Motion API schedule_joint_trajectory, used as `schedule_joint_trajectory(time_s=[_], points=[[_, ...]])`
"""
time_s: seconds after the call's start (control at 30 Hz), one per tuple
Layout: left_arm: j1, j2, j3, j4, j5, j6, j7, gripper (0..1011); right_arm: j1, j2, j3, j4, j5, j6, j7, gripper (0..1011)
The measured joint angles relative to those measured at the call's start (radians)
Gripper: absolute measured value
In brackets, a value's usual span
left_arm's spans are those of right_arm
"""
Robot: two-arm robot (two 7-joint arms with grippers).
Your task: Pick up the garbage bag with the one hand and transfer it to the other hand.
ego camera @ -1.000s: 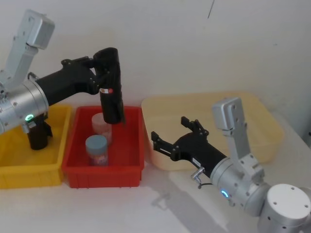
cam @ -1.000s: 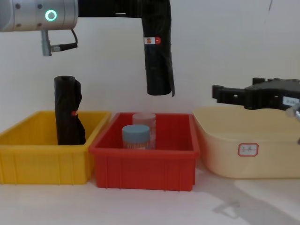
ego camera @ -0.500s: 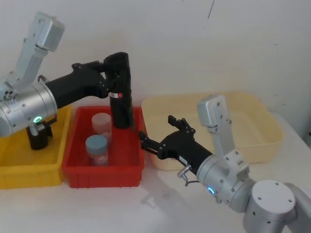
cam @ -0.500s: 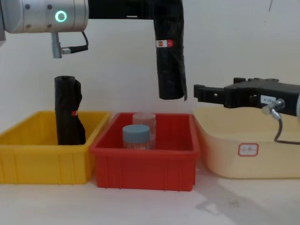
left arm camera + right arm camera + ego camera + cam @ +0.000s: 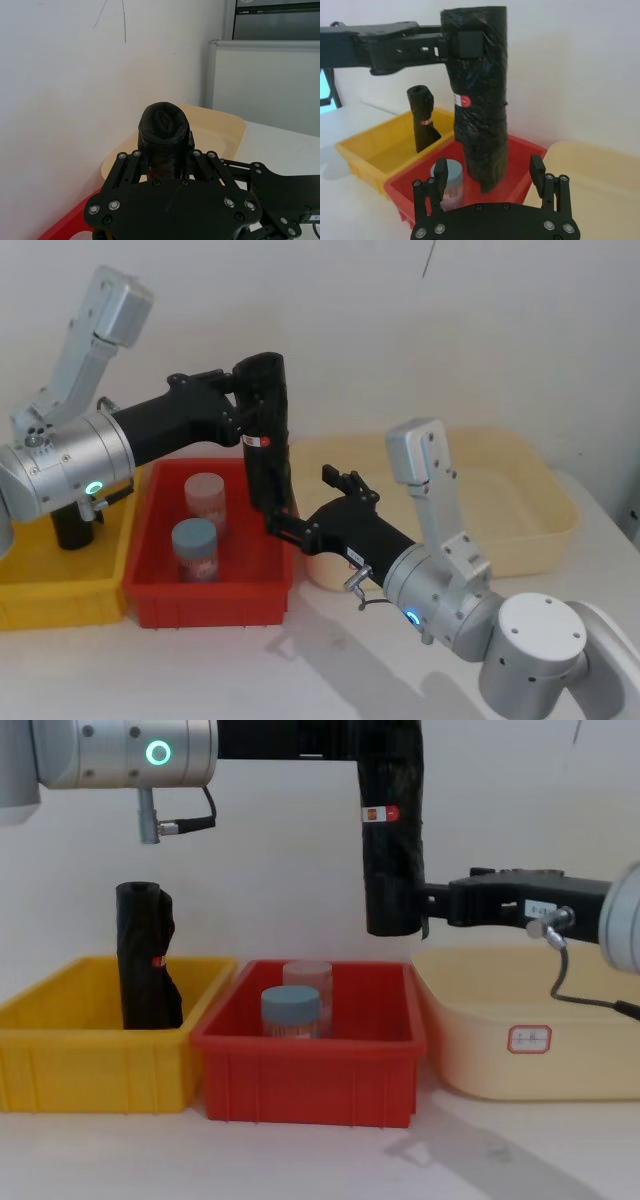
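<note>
The garbage bag (image 5: 268,435), a tall smooth black cylindrical roll of plastic with a narrow red-and-white label band, hangs upright in the air above the red rectangular plastic bin (image 5: 150,592). The left gripper (image 5: 240,412), long, black and two-fingered with a green ring glowing on its silver wrist, is clamped on the roll's upper part; it reaches in from 9 o'clock in the head view. The right gripper (image 5: 300,502), its black twin with a blue wrist ring, meets the roll's lower end from about 4 o'clock; its fingers (image 5: 440,176) are spread wide, one on each side of the roll's foot in the right wrist view, not yet pressing it.

The step in hand looks like the handover. To do it well, the right gripper should go a little deeper so the roll sits fully between the pads, below the label and well apart from the left fingers; it should close firmly, since the smooth plastic will likely give and slip; only then should the left gripper let go. A drop would likely land among the two clear jars (image 5: 195,550) at 6 o'clock, or against the cream plastic tub (image 5: 560,530) just beside the bin at 3 o'clock.
</note>
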Motion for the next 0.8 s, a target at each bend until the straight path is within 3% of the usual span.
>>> schedule_joint_trajectory(time_s=[0.8], points=[[-0.016, -0.02, 0.02, 0.028, -0.034, 0.007, 0.006, 364, 0.079, -0.057, -0.039, 0.078, 0.012, -0.008, 0.022, 1004]])
